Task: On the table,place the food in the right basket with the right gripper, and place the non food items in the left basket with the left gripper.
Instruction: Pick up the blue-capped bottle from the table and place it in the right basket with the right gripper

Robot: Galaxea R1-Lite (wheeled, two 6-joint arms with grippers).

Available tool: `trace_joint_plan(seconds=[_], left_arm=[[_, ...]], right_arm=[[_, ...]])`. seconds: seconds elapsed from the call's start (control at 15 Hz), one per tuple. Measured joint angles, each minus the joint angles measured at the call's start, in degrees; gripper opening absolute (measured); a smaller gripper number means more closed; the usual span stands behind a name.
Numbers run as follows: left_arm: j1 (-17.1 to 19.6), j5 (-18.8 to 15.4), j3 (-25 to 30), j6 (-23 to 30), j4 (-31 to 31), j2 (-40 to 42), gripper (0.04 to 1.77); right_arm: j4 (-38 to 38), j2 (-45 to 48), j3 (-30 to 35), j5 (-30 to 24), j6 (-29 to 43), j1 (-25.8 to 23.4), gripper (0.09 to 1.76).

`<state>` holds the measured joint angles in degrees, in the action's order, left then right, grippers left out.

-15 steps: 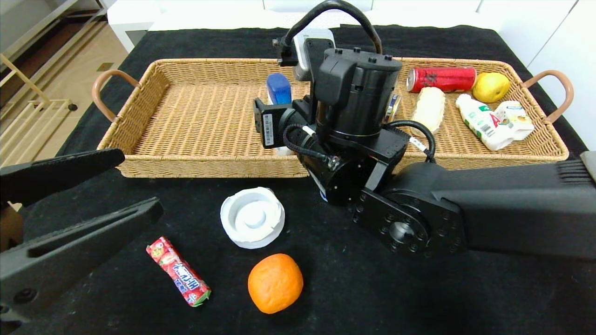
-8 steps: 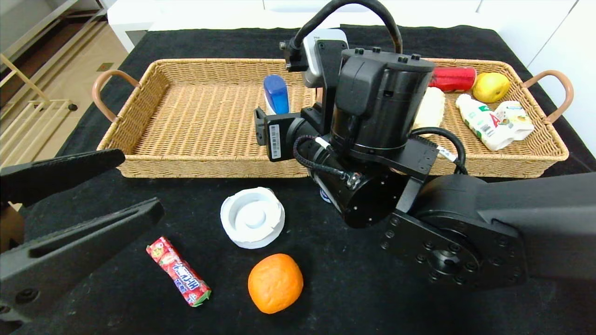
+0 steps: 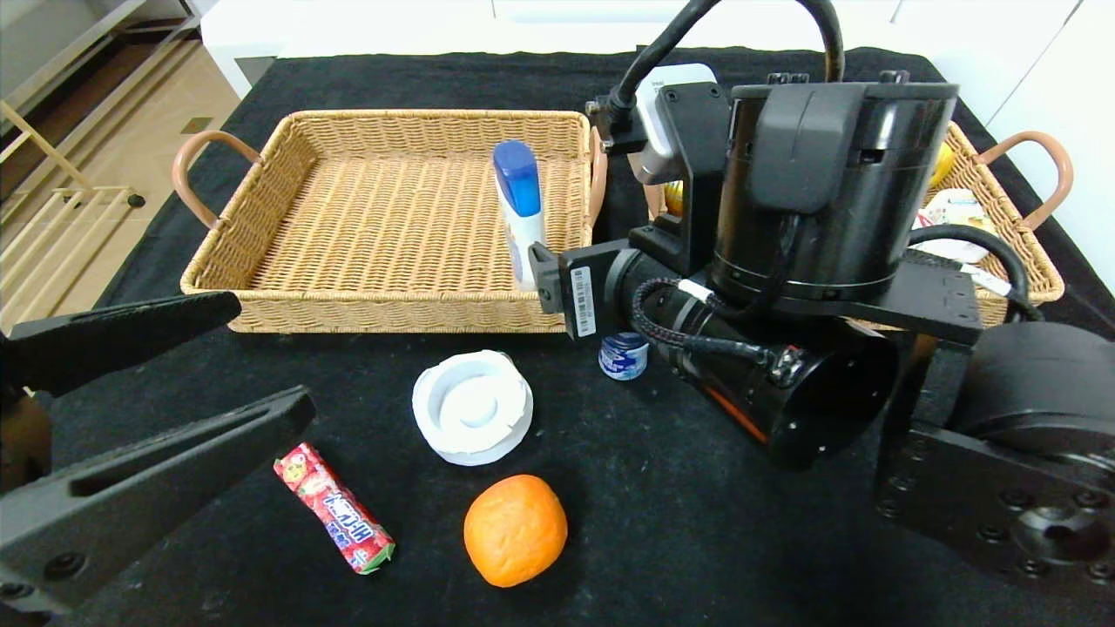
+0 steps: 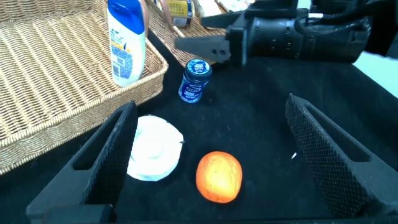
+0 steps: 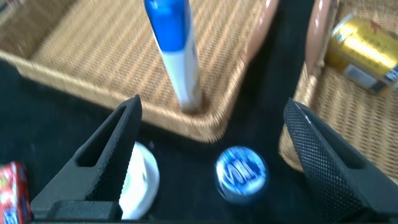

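The left basket (image 3: 261,209) holds only one thing so far, an upright white bottle (image 3: 520,213) with a blue cap, standing in the corner nearest the gap between the baskets. The right basket (image 3: 1041,270) is mostly hidden behind the right arm in the head view; what shows of its load is a white packet (image 3: 954,213) near the far handle, a sliver of yellow fruit, and, in the right wrist view, a gold can (image 5: 364,50) just inside its near wall. So sorting looks well under way, more so on the food side as far as can be seen.

Four things are left on the black table (image 3: 653,540). Largest is the white round holder (image 3: 472,418), a non-food piece for the left arm. Next comes the orange (image 3: 515,529), then the red candy bar (image 3: 334,519), both food. Smallest is the blue-lidded jar (image 3: 624,356), just in front of the gap between baskets (its contents cannot be read, so which basket it belongs in is a guess).

The right gripper (image 5: 217,162) hangs over that jar with jaws spread wide and nothing between them. The left gripper (image 4: 217,162) waits high at the near left, jaws also spread and empty, with holder and orange before it.
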<state>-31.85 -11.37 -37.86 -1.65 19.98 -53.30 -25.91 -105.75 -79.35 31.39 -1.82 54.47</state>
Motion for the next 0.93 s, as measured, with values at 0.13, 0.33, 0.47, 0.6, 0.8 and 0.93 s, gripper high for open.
trace_joint_plan(seconds=[0.13,0.33,0.47,0.6,0.8,0.93], left_arm=[[0.0,0.0,0.0,0.0,0.0,0.0,1.72],[0.0,0.0,0.1,0.0,0.0,-0.1,1.72],[-0.1,0.0,0.3,0.0,0.0,-0.3,1.72],[-0.1,0.0,0.4,0.0,0.0,-0.5,1.72],[-0.1,0.0,0.5,-0.1,0.0,-0.7,1.72],[-0.1,0.0,0.5,-0.1,0.0,-0.8,1.72]], right_arm=[[6.3,1.8,0.3,0.5,0.8,-0.1,1.68],[14.8,3.3,-0.2,2.3,3.5,-0.6,1.69],[21.5,3.8,-1.1,2.8,5.7,-0.9,1.69],[27.9,3.8,-3.7,3.1,10.0,-0.9,1.70],[33.7,2.7,-7.6,3.2,15.5,-0.9,1.70],[34.0,1.1,-8.8,3.3,16.4,-0.9,1.70]])
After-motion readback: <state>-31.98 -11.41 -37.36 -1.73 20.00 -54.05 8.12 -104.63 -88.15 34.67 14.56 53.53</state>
